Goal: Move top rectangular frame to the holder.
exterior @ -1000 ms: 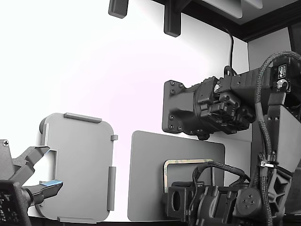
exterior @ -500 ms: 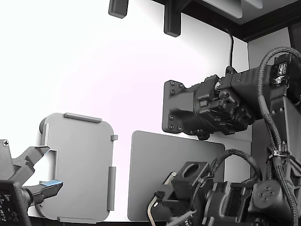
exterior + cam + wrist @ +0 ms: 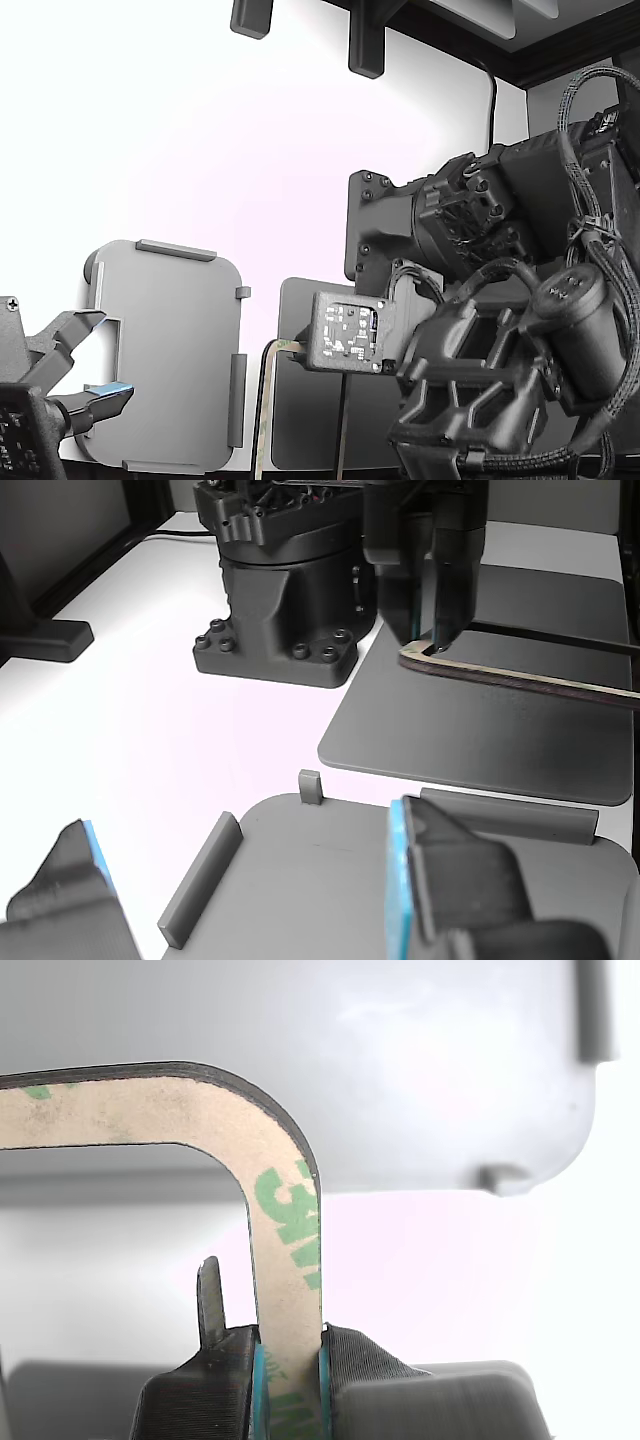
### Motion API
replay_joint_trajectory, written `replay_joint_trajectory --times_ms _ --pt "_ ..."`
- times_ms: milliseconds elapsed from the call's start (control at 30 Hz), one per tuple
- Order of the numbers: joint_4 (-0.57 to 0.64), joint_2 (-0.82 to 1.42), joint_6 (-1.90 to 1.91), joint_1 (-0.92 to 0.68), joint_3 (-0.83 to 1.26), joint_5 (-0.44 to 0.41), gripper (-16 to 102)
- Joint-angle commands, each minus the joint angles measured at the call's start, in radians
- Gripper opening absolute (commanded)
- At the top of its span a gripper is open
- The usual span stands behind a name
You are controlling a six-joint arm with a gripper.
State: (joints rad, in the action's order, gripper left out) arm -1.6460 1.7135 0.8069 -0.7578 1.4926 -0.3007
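The rectangular frame point(image 3: 285, 1210) is a thin tan border with green print and a dark edge. My gripper point(image 3: 290, 1385) is shut on one of its sides, blue pads pressing both faces. In the other view the gripper point(image 3: 428, 640) holds the frame point(image 3: 520, 676) lifted above the dark grey mat point(image 3: 450, 730). In the exterior view the frame point(image 3: 262, 410) hangs tilted on edge, just right of the holder point(image 3: 165, 355). The holder is a light grey plate with raised edge tabs, and it also shows in the wrist view point(image 3: 400, 1060) and the other view point(image 3: 300, 860).
A second gripper point(image 3: 85, 365) with blue pads stands open at the exterior view's lower left, over the holder's edge. A black arm base point(image 3: 285, 590) sits behind the mat. Black feet point(image 3: 365, 40) stand at the back of the white table.
The frame lay flat on the dark mat one second ago. My arm has lifted it and swung it toward the exterior view's left, closer to the holder. The second gripper has not moved.
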Motion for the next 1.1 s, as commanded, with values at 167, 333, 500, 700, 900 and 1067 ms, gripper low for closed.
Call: replay_joint_trajectory --times_ms 167,333,500,700,900,1067 --pt "-0.009 0.015 -0.152 0.193 -0.098 0.054 -11" --pt "-0.009 -0.035 -0.288 0.319 -0.158 0.101 -11" --pt "-0.006 -0.13 -0.38 0.405 -0.241 0.126 -11" --pt "-0.003 -0.232 -0.402 0.457 -0.331 0.144 -11" --pt "0.018 -0.319 -0.451 0.48 -0.396 0.155 -11" --pt "0.06 -0.357 -0.523 0.492 -0.399 0.161 -11"
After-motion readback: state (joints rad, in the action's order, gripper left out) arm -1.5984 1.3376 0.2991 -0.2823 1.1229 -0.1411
